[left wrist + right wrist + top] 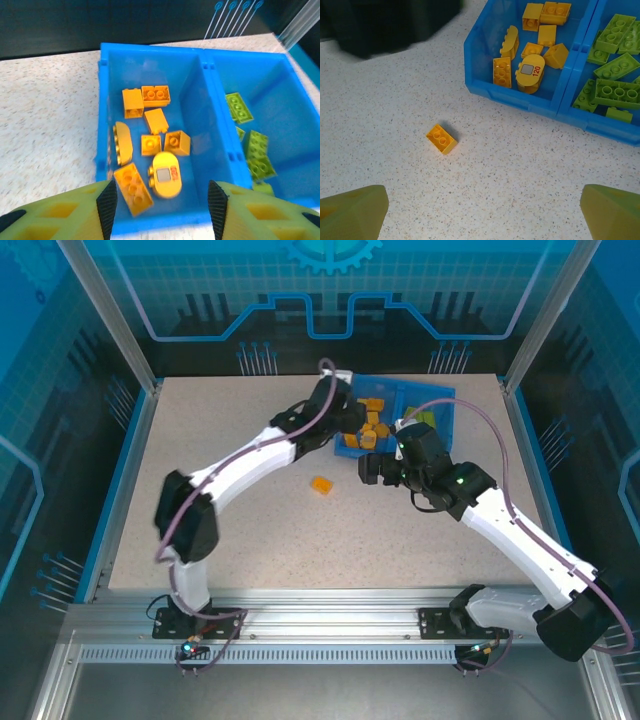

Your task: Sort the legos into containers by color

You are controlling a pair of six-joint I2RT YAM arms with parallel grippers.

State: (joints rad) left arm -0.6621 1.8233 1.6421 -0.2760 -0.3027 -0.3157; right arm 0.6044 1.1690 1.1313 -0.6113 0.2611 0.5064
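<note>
Blue-walled cell, speckled table (230, 530): saw both arm bases bolted at 6 o'clock of the top view. Traced the left arm toward 1 o'clock and the right arm toward 11 o'clock.

Found one loose lego (320, 484), orange, studs down, lying alone near the table's middle. Put it well apart from the tray (440, 400), at about 7 o'clock of it.

Placed the right gripper (482, 212) above bare table, at 3 o'clock of the loose lego in the top view. Found its fingers (352, 212) spread to the frame's edges in its wrist view, gripping nothing.

Placed the left gripper (162, 210) over the tray's left wall, by the left compartment (195, 125). Found its fingers (106, 207) parted, with nothing between them.

Counted eight orange legos (152, 145) scattered in that compartment, among them a rounded piece (166, 175) with a grey panel, closest to the near wall. Saw several green legos (257, 150) in the right compartment (290, 125), at 3 o'clock past the divider.

Set the tray itself at 12 to 1 o'clock of the table, by the far edge. Noted a blue printed panel (330, 290) beyond it.
</note>
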